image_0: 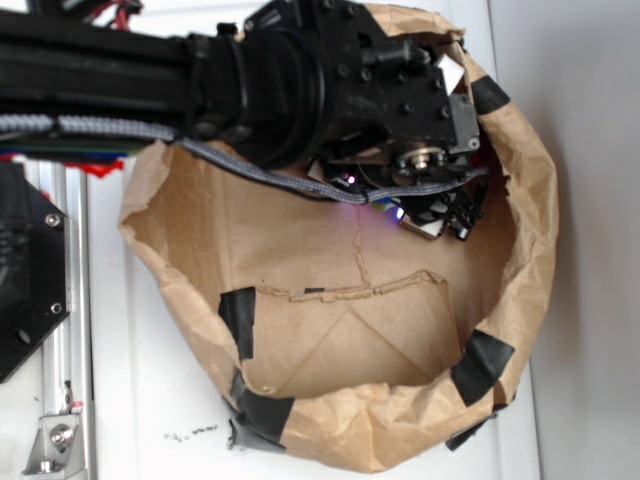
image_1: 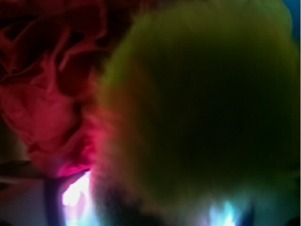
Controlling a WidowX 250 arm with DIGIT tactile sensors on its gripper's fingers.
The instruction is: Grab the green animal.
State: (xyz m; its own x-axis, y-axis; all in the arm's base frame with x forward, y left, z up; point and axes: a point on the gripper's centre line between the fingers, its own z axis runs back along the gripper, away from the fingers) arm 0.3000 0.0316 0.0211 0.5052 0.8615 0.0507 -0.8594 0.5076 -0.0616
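The green animal point(image_1: 197, 103) fills most of the wrist view as a blurred lime-green fuzzy mass, very close to the camera. To its left, touching it, lies the red ruffled fabric ball point(image_1: 42, 94). In the exterior view my gripper point(image_0: 450, 215) reaches down inside the brown paper bag point(image_0: 350, 420) near its far right wall. The arm's black wrist hides the toys there. My fingers do not show clearly in either view, so I cannot tell how the jaws stand or whether they touch the green animal.
The bag's crumpled walls, patched with black tape point(image_0: 238, 320), ring the gripper on all sides. An aluminium rail point(image_0: 70, 330) and a black bracket stand at the left on the white table.
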